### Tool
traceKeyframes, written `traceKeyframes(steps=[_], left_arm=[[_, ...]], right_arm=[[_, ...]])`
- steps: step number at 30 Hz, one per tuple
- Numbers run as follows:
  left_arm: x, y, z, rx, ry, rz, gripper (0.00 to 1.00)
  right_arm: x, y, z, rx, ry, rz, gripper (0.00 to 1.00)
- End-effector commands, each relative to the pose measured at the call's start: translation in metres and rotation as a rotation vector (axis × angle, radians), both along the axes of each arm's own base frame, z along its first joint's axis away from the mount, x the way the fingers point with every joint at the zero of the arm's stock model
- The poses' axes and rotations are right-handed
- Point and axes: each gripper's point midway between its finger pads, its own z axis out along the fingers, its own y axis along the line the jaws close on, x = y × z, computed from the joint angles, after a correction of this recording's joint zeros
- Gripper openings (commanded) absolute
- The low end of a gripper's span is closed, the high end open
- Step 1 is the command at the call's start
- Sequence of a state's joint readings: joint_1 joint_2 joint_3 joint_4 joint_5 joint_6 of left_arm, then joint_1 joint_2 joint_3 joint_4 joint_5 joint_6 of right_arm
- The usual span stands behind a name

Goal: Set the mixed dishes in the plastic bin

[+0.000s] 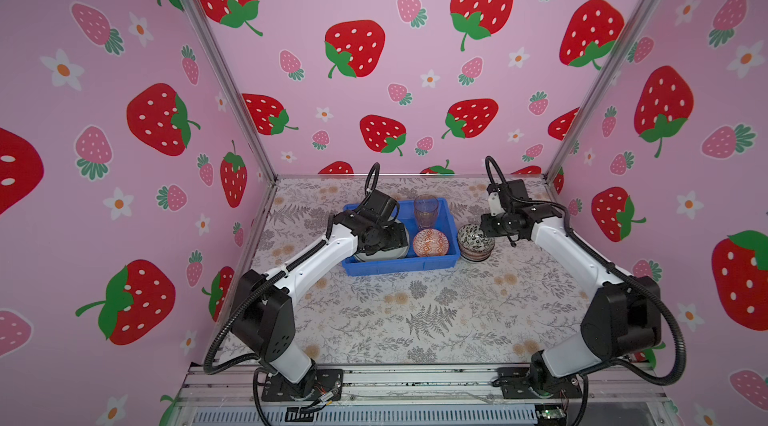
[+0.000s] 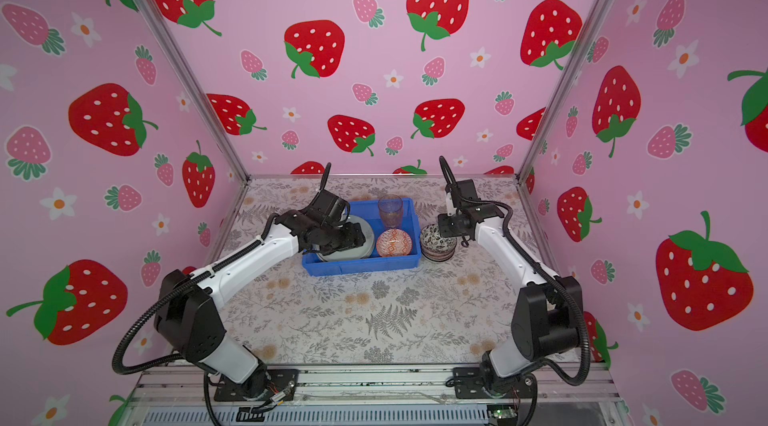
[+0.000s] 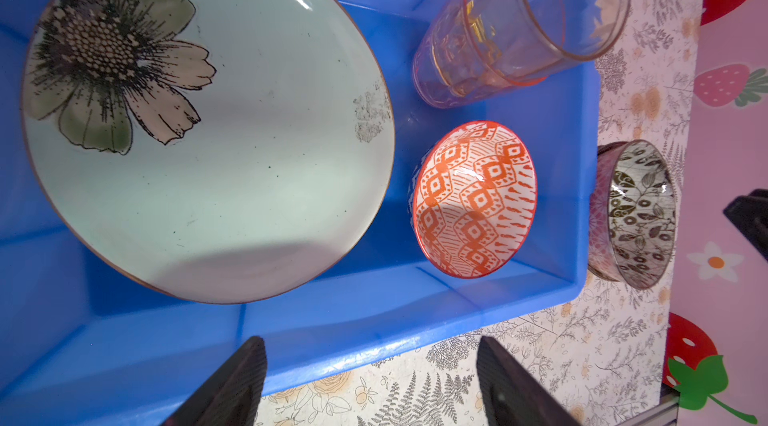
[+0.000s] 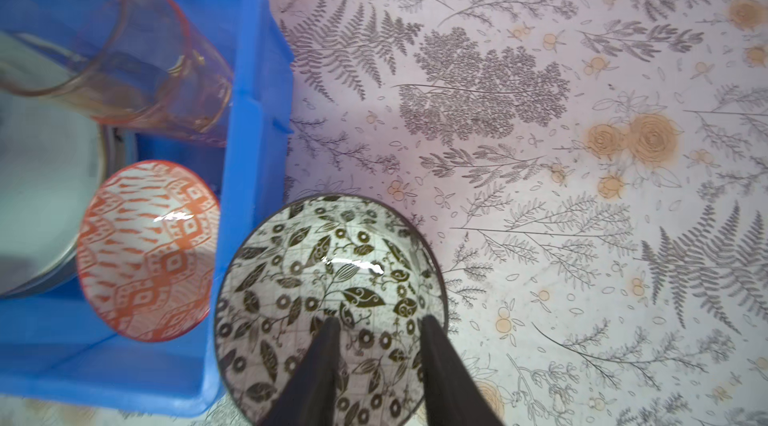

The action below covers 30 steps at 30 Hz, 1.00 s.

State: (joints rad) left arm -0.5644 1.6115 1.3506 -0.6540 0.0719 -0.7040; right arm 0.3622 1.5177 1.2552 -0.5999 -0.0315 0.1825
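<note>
Black-white bowl point(image 4: 328, 278) beneath half-parted right jaws, left jaws wide apart, empty

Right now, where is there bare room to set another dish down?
Bare: the stretch of table in front of the blue bin, between the arms. Crowded: inside it, with green plate, orange bowl and tumbler; the black-white bowl sits just outside.

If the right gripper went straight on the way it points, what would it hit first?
Likely the inside of the black-and-white bowl beside the blue bin; the right gripper points down into it. How much gap remains is unclear.
</note>
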Motion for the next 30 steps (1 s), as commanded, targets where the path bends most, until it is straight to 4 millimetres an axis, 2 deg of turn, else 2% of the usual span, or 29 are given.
traceKeyframes(steps=[1, 4, 9, 16, 26, 30], left_arm=[[-0.002, 0.004, -0.007, 0.012, 0.019, 0.005, 0.82], [-0.002, 0.003, -0.005, 0.010, 0.015, 0.003, 0.82], [-0.002, 0.004, -0.003, 0.011, 0.010, 0.003, 0.82], [-0.003, 0.009, -0.001, 0.019, 0.005, 0.012, 0.82], [-0.004, 0.014, -0.002, 0.017, 0.009, 0.021, 0.82], [-0.004, 0.015, 0.001, 0.017, 0.002, 0.021, 0.82]], right_arm=[[-0.020, 0.020, -0.001, 0.056, 0.007, 0.132, 0.51], [-0.032, 0.028, -0.003, 0.076, -0.004, 0.206, 0.60], [-0.043, 0.037, -0.009, 0.083, -0.012, 0.263, 0.62], [-0.049, 0.048, -0.024, 0.018, -0.019, 0.339, 0.62], [-0.041, 0.042, -0.044, -0.085, -0.006, 0.327, 0.54], [-0.040, 0.045, -0.040, -0.071, -0.019, 0.324, 0.52]])
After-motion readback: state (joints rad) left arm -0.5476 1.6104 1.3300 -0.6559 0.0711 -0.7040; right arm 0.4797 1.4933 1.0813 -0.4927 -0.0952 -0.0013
